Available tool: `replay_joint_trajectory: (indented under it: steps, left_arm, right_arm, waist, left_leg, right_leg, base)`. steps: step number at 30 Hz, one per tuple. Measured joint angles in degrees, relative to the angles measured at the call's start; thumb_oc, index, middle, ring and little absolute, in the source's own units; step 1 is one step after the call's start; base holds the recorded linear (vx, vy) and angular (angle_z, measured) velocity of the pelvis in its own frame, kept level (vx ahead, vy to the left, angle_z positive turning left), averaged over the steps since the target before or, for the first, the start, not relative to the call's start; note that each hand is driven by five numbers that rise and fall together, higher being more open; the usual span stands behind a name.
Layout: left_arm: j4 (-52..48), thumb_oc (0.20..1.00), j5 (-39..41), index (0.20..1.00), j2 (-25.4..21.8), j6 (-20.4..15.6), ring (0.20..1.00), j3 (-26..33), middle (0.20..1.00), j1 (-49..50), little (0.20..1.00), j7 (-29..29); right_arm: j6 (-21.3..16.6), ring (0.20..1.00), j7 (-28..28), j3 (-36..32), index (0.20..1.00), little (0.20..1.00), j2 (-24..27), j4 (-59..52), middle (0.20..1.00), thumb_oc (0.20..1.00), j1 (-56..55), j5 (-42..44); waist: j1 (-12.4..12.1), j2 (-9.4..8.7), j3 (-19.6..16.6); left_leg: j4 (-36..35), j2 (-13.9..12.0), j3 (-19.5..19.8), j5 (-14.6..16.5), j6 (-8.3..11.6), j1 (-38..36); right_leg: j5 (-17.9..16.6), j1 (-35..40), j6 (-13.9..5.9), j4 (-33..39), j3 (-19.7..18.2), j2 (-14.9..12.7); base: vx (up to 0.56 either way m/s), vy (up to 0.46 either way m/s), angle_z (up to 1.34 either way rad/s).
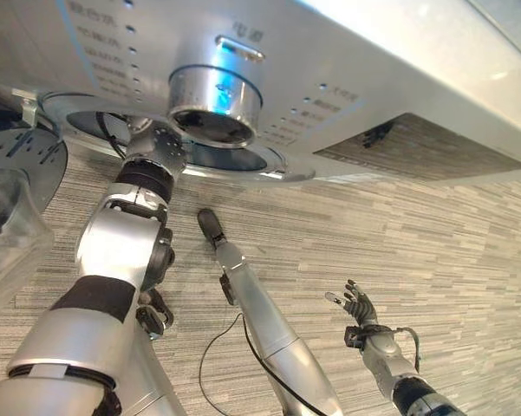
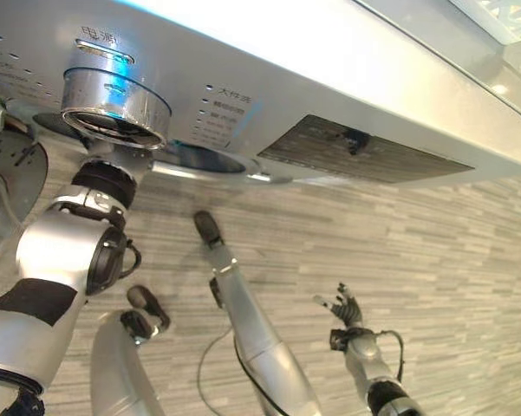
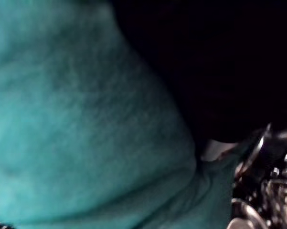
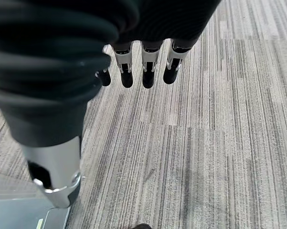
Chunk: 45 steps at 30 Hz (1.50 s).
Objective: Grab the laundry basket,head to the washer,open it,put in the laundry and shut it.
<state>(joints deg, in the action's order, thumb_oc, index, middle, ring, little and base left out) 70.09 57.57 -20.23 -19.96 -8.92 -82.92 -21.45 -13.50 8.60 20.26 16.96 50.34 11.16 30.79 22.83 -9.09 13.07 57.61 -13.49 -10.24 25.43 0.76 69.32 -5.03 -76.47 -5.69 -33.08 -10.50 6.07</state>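
Right wrist view: right hand (image 4: pixel 143 71) fingers straight.

Grey striped carpet floor (image 1: pixel 433 251), with the washer (image 1: pixel 347 78) standing on it.

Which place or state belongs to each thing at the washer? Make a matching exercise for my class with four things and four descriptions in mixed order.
Things:
1. right hand
2. teal cloth
3. silver dial
4. washer door

Places or states:
A. sticks out from the control panel
B. swung open at the robot's left
C. open and holding nothing, above the striped carpet
D. seen up close against the dark, in the left wrist view

Pairs: 1-C, 2-D, 3-A, 4-B
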Motion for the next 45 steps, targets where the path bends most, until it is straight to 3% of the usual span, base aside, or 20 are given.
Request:
replay_joint_trajectory:
  steps: [1,2,6,10,13,16,20,21,24,27,31,35,36,37,38,39,41,43,44,45]
  left_arm:
    - [-6.13,1.0,2.47,1.0,-0.34,-0.11,1.0,-1.64,1.0,0.24,1.0,-0.82]
    - [-9.8,1.0,-1.7,1.0,-0.28,-1.43,1.0,-5.6,1.0,5.02,1.0,0.5]
    - [3.31,1.0,-10.4,1.0,4.08,4.0,1.0,-5.93,1.0,8.86,1.0,0.03]
    - [11.5,1.0,-21.89,1.0,7.4,10.1,1.0,-8.9,1.0,10.42,1.0,2.92]
    - [12.02,1.0,-27.26,1.0,14.45,13.17,1.0,-10.57,1.0,16.85,1.0,7.09]
    - [11.71,1.0,-29.02,1.0,17.54,14.15,1.0,-10.68,1.0,17.73,1.0,8.45]
    - [2.07,1.0,-34.21,1.0,19.95,14.39,1.0,-18.94,1.0,26.78,1.0,9.81]
    - [-1.57,1.0,-36.57,1.0,22.63,14.18,1.0,-22.68,1.0,32.47,1.0,10.91]
    - [-3.55,1.0,-41.75,1.0,24.91,14.42,1.0,-27.98,1.0,42.48,1.0,11.88]
    - [-4.2,1.0,-48.28,1.0,23.11,14.42,1.0,-30.8,1.0,48.88,1.0,12.14]
    - [-5.64,1.0,-52.34,1.0,17.22,14.49,1.0,-30.79,1.0,54.83,1.0,14.74]
    - [-5.9,1.0,-54.15,1.0,16.21,14.63,1.0,-30.05,1.0,55.72,1.0,15.92]
    - [-5.64,1.0,-54.23,1.0,15.63,14.49,1.0,-30.1,1.0,56.73,1.0,16.24]
    - [-5.63,1.0,-54.25,1.0,15.59,14.13,1.0,-30.27,1.0,57.73,1.0,16.47]
    - [-6.06,1.0,-55.59,1.0,15.61,14.35,1.0,-29.61,1.0,59.94,1.0,17.75]
    - [-5.95,1.0,-56.65,1.0,15.58,14.31,1.0,-28.07,1.0,61.92,1.0,18.4]
    - [-4.65,1.0,-57.69,1.0,15.65,14.25,1.0,-24.97,1.0,65.81,1.0,18.35]
    - [-1.99,1.0,-58.0,1.0,15.02,14.85,1.0,-24.86,1.0,66.63,1.0,18.3]
    - [-1.91,1.0,-58.01,1.0,14.33,14.85,1.0,-24.28,1.0,66.99,1.0,18.28]
    - [-2.06,1.0,-58.0,1.0,12.84,14.87,1.0,-23.38,1.0,68.12,1.0,18.15]
  right_arm:
    - [0.24,1.0,-0.3,-1.72,1.0,1.0,0.08,-0.66,1.0,1.0,-0.02,-0.08]
    - [0.67,1.0,-0.27,-2.04,1.0,1.0,0.68,0.14,1.0,1.0,-0.27,-0.08]
    - [1.42,1.0,-0.61,-2.14,1.0,1.0,-0.77,13.19,1.0,1.0,1.7,-1.01]
    - [3.45,1.0,-0.07,-5.65,1.0,1.0,0.66,18.1,1.0,1.0,6.31,-1.68]
    - [3.91,1.0,-0.26,-6.13,1.0,1.0,3.25,18.67,1.0,1.0,7.68,-2.44]
    - [4.16,1.0,-0.31,-6.17,1.0,1.0,4.92,18.7,1.0,1.0,8.59,-2.47]
    - [6.48,1.0,-1.21,-10.41,1.0,1.0,6.09,24.61,1.0,1.0,10.71,-4.17]
    - [7.69,1.0,-1.17,-12.21,1.0,1.0,6.91,27.81,1.0,1.0,10.51,-4.7]
    - [8.29,1.0,-1.38,-14.1,1.0,1.0,7.58,29.7,1.0,1.0,9.73,-5.87]
    - [8.62,1.0,-2.09,-15.03,1.0,1.0,8.36,29.41,1.0,1.0,9.72,-6.97]
    - [9.42,1.0,-3.05,-15.1,1.0,1.0,7.12,29.33,1.0,1.0,8.24,-7.54]
    - [9.92,1.0,-3.91,-15.08,1.0,1.0,6.81,29.2,1.0,1.0,5.68,-8.6]
    - [9.93,1.0,-3.98,-14.41,1.0,1.0,6.48,28.83,1.0,1.0,5.7,-8.62]
    - [10.0,1.0,-3.88,-13.47,1.0,1.0,6.0,28.98,1.0,1.0,5.23,-8.62]
    - [10.48,1.0,-5.46,-15.0,1.0,1.0,5.37,28.62,1.0,1.0,2.88,-9.17]
    - [10.87,1.0,-6.55,-16.17,1.0,1.0,5.29,28.84,1.0,1.0,1.88,-9.82]
    - [11.45,1.0,-7.6,-19.22,1.0,1.0,5.96,29.88,1.0,1.0,-0.57,-10.7]
    - [12.09,1.0,-7.84,-20.19,1.0,1.0,7.43,31.49,1.0,1.0,-2.54,-10.9]
    - [12.18,1.0,-7.98,-21.49,1.0,1.0,7.84,32.13,1.0,1.0,-3.16,-10.91]
    - [12.22,1.0,-7.76,-22.48,1.0,1.0,8.12,32.75,1.0,1.0,-3.99,-10.87]
  waist:
    - [-0.4,0.14,0.09]
    - [-1.5,0.9,0.34]
    - [-1.71,2.55,0.18]
    - [-2.22,3.46,0.58]
    - [-3.51,5.73,0.74]
    - [-3.82,6.57,0.33]
    - [-4.7,7.41,1.0]
    - [-5.45,8.34,1.61]
    - [-7.43,9.67,2.34]
    - [-9.37,10.39,2.01]
    - [-9.64,10.94,1.92]
    - [-10.38,11.17,1.7]
    - [-10.93,11.16,1.62]
    - [-11.4,11.21,1.56]
    - [-12.78,11.29,1.22]
    - [-12.83,11.41,0.81]
    - [-13.74,11.21,-3.09]
    - [-14.56,12.07,-6.95]
    - [-14.57,12.13,-7.94]
    - [-15.07,11.67,-8.67]
  left_leg:
    - [-1.09,0.15,-1.78,0.06,0.35,-2.08]
    - [-3.32,0.62,-3.16,0.07,0.33,-5.91]
    - [-10.01,2.82,-3.2,-1.19,0.77,-14.66]
    - [-15.14,5.18,-3.44,-2.8,0.68,-20.1]
    - [-20.58,7.07,-2.62,-4.66,0.33,-27.58]
    - [-21.84,8.13,-2.43,-5.47,-0.23,-28.07]
    - [-25.54,9.58,-2.04,-7.7,-0.23,-30.57]
    - [-28.34,10.31,-1.04,-8.89,0.19,-34.36]
    - [-33.56,11.14,0.3,-10.57,0.39,-43.01]
    - [-39.01,12.45,0.59,-12.77,-0.27,-49.65]
    - [-42.14,11.99,0.49,-14.47,0.27,-56.36]
    - [-41.85,12.1,0.15,-13.85,-0.69,-58.22]
    - [-41.2,12.82,1.41,-13.94,-0.37,-58.45]
    - [-39.78,13.39,5.79,-13.72,-0.62,-58.51]
    - [-43.35,13.98,12.0,-13.28,-0.02,-62.99]
    - [-45.74,15.1,12.74,-13.5,0.34,-66.29]
    - [-50.29,16.41,12.88,-15.48,-1.34,-70.04]
    - [-51.98,18.27,12.5,-16.66,-2.42,-70.28]
    - [-51.79,19.48,12.45,-17.02,-3.11,-70.26]
    - [-51.22,22.03,11.47,-17.52,-4.98,-70.13]
  right_leg:
    - [-0.37,0.82,0.22,-0.55,-1.16,-0.17]
    - [-0.73,3.79,-0.26,0.54,-2.35,-0.54]
    - [-0.01,11.13,0.42,3.09,-1.36,-2.42]
    - [0.16,15.31,0.45,4.74,-0.8,-4.81]
    - [0.31,22.84,0.55,8.13,-0.06,-6.66]
    - [0.75,24.0,-0.02,9.68,-0.2,-7.75]
    - [-0.52,26.28,-0.43,11.65,0.6,-9.42]
    - [-0.36,29.95,-0.29,12.89,1.67,-10.23]
    - [0.41,38.13,0.16,15.2,3.39,-11.11]
    - [1.68,43.01,0.05,16.16,3.63,-12.18]
    - [0.25,49.7,0.65,20.11,4.0,-11.43]
    - [0.1,51.69,0.18,21.25,3.11,-11.24]
    - [-0.81,52.43,-0.36,22.06,3.17,-11.56]
    - [-1.98,54.13,-0.65,24.24,2.99,-11.34]
    - [-4.21,58.79,0.2,28.04,2.81,-10.96]
    - [-4.6,61.84,0.17,29.76,2.79,-11.56]
    - [-4.42,63.71,-1.0,31.42,1.75,-12.9]
    - [-4.0,63.87,-1.68,32.43,3.06,-15.58]
    - [-4.29,63.85,-1.69,32.67,5.15,-17.31]
    - [-4.92,63.9,-2.11,32.18,9.92,-21.3]
  base:
    - [0.01,0.107,-0.13]
    - [0.01,0.1,-0.14]
    - [-0.02,0.085,0.12]
    - [-0.07,0.104,0.19]
    - [-0.04,0.032,0.24]
    - [-0.04,0.03,0.17]
    - [-0.06,0.087,0.16]
    - [0.03,0.074,0.45]
    - [-0.02,0.026,0.29]
    - [0.04,0.072,0.15]
    - [0.03,0.065,-0.06]
    - [-0.05,0.146,-0.07]
    - [-0.07,0.273,-0.23]
    - [-0.07,0.353,-0.43]
    - [-0.08,0.293,-0.43]
    - [-0.13,0.357,-0.38]
    - [-0.12,0.157,-0.15]
    - [-0.23,0.212,-0.01]
    - [-0.34,0.206,0.02]
    - [-0.31,0.156,-0.14]
